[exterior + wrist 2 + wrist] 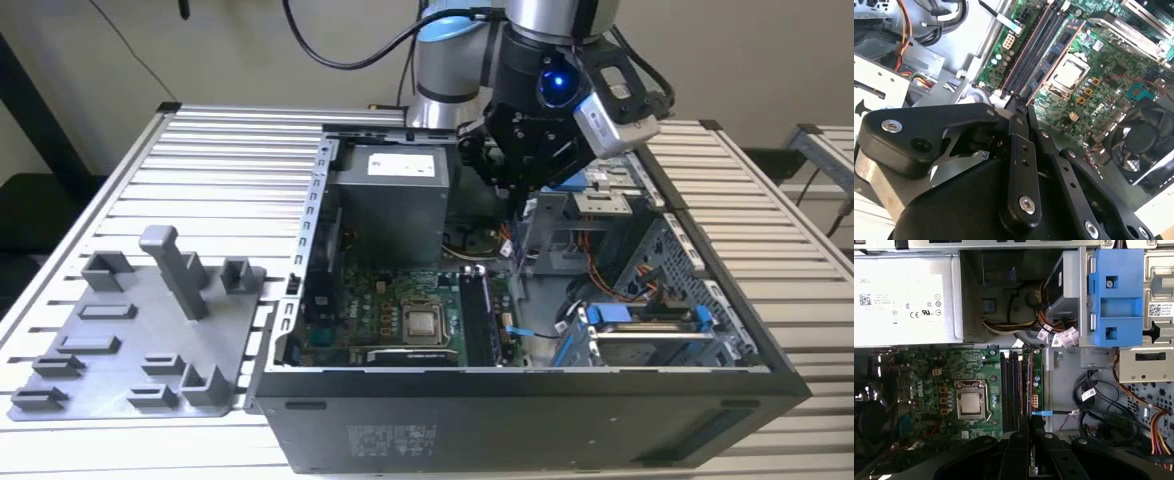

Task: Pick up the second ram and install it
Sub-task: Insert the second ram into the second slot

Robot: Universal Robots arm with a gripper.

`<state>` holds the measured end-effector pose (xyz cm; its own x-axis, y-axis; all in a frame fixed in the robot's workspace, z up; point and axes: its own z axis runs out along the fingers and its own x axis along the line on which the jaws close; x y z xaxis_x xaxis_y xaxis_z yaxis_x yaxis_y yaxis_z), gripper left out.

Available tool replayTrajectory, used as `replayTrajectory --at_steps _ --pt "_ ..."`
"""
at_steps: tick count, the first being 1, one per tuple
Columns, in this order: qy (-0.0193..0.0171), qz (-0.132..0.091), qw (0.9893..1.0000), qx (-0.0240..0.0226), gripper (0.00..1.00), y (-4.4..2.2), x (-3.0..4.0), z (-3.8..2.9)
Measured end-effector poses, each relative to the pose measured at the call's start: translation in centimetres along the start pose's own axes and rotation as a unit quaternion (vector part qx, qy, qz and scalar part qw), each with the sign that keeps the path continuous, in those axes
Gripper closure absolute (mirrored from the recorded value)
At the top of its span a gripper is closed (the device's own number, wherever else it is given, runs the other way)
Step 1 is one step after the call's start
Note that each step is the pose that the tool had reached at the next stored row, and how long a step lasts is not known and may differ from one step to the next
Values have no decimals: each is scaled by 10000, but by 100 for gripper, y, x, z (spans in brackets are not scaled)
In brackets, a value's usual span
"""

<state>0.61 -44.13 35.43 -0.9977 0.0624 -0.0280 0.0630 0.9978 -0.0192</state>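
Observation:
My gripper [514,188] hangs over the open computer case [534,400], above the gap between the power supply and the drive cage. In both wrist views its black fingers [1019,150] stand shut on the second ram [1074,29], a thin blue-green board seen almost edge-on with a coppery edge. The ram [1030,385] runs parallel to the black memory slots [1010,390] of the motherboard, held above them and slightly to one side. The slots [474,315] lie below the gripper [1030,424] and nearer the case front in the exterior view.
A grey fixture tray [134,330] with upright posts lies on the slatted table at the exterior view's left. Inside the case are the power supply [387,195], the processor in its socket [970,404], a blue drive bracket [1116,295], loose cables [1094,405] and a fan [1141,145].

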Motion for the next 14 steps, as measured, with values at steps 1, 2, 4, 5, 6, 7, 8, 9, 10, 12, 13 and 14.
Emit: replayTrajectory --at_steps 1,2,4,5,6,7,8,9,10,12,13,14 --pt "3 -18 10000 -1 86 0 1 16" --pt "3 -57 10000 -2 86 1 2 33" --pt "1 -156 9999 -5 86 1 4 67" --pt "2 -197 9998 -5 86 1 4 81" --pt "1 -228 9997 -7 86 2 5 98" --pt "1 -252 9997 -7 86 2 7 118" --pt "1 -254 9997 -7 86 2 8 135" --pt "2 -255 9997 -8 86 3 10 153" --pt "4 -254 9997 -7 86 3 14 172" --pt "16 -254 9997 -6 86 3 22 201" --pt "25 -249 9997 -5 86 3 29 214" --pt "33 -241 9997 -4 86 3 35 228"
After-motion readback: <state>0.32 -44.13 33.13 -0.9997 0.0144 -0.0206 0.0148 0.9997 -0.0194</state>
